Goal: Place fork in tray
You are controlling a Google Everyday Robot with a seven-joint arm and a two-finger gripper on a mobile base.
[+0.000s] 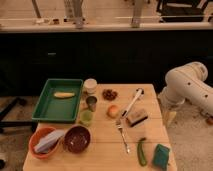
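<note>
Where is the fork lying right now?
The fork lies on the right half of the table, below the orange fruit and left of the cucumber. The claw is out of view; only the arm shows, at right.

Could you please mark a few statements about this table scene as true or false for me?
1. The fork lies in the tray. False: it lies on the table, right of the dark bowl.
2. The tray holds a yellow item. True.
3. The gripper grips the fork. False: only the arm shows, right of the table; the gripper is out of sight.
4. A cucumber lies beside a teal sponge. True.
</note>
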